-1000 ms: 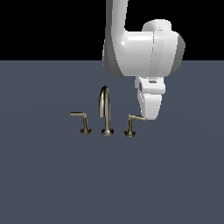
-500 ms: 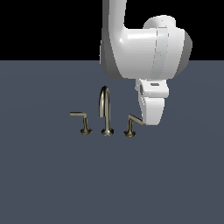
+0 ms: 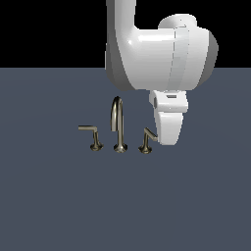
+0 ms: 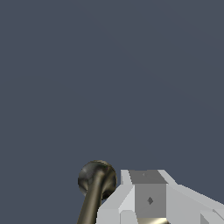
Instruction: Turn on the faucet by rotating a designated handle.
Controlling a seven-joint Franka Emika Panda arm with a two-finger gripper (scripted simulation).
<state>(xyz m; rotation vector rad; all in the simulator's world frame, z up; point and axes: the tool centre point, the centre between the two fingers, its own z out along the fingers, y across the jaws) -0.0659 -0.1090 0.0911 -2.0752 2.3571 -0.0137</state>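
The brass faucet stands on the grey floor, with its arched spout (image 3: 117, 122) in the middle. The twin lever (image 3: 91, 133) juts toward the exterior view's left. The handle (image 3: 146, 139) stands on the spout's other side, its thin bar slanting down toward my gripper (image 3: 166, 141). The white hand hangs just beside the handle on the exterior view's right, its lower end at the bar's tip. In the wrist view, the handle's dark round foot and stem (image 4: 96, 183) lie right against a white finger block (image 4: 148, 197). The jaws' gap is hidden.
The flat grey floor (image 3: 59, 206) spreads all around the faucet. The thick white arm (image 3: 157, 54) rises above and behind the handle, hiding part of the ground behind it.
The arm has come nearer and a little lower. The handle's bar now slants down more steeply toward the gripper.
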